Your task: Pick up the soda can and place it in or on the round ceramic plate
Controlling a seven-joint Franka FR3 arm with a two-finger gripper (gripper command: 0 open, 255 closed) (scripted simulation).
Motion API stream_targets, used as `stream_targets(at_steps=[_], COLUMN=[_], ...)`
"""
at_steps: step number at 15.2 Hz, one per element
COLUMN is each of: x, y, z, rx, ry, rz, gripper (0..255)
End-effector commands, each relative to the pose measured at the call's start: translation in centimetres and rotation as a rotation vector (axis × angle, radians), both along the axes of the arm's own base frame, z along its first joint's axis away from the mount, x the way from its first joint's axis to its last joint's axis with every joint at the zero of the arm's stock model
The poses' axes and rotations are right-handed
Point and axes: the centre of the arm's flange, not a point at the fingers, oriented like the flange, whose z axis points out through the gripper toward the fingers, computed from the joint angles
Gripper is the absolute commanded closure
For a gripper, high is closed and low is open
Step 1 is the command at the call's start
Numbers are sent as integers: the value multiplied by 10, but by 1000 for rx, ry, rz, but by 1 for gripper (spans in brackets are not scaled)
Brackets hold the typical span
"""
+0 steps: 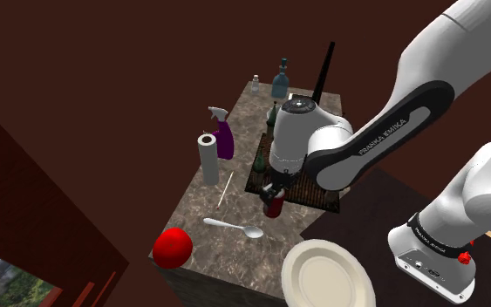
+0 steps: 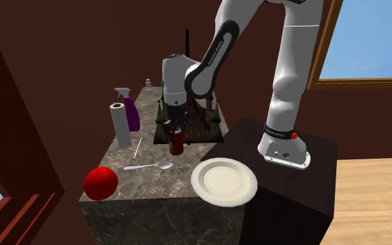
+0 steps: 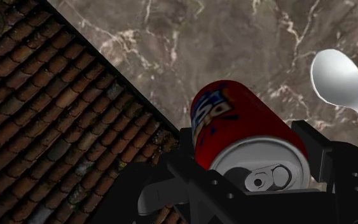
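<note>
The gripper (image 3: 250, 156) is clasping the red soda can (image 3: 234, 121) near its top, with both black fingers pressing on the can's sides. The can is hanging upright under the hand, just beside the edge of the model building's tiled roof and over the marbled counter (image 3: 222, 38). It cannot be told whether its base is off the surface. The cream round plate (image 1: 326, 277) is sitting at the counter's near corner next to the stand, apart from the can, and its rim seems to be overhanging the counter edge. The main risk is probably slip: the grip is high on a smooth round wall, so a quick swing toward the plate could be twisting or dropping the can. A low carry could be clipping the white spoon (image 1: 233, 228), which is lying between the can and the plate's side of the counter, or dragging the base on the roof's edge. A drop could be sending the can rolling off the counter, as it is narrow here. Releasing too high or off-centre could be tipping the can over on the plate's sloped rim. Pressing down hard could be rocking the overhanging plate. The red ball (image 1: 173, 247) is well off the path, so it is likely no issue.
</note>
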Motion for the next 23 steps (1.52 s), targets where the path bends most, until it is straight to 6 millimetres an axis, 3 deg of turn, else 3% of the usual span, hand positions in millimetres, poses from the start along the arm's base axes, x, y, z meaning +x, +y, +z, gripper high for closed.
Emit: stream_targets(at_steps=[1, 16, 23], x=[0, 0, -91], y=[0, 0, 14], z=[8, 84, 95], rx=[0, 0, 0], ry=[1, 1, 1], rz=[0, 0, 0], gripper=[255, 255, 255])
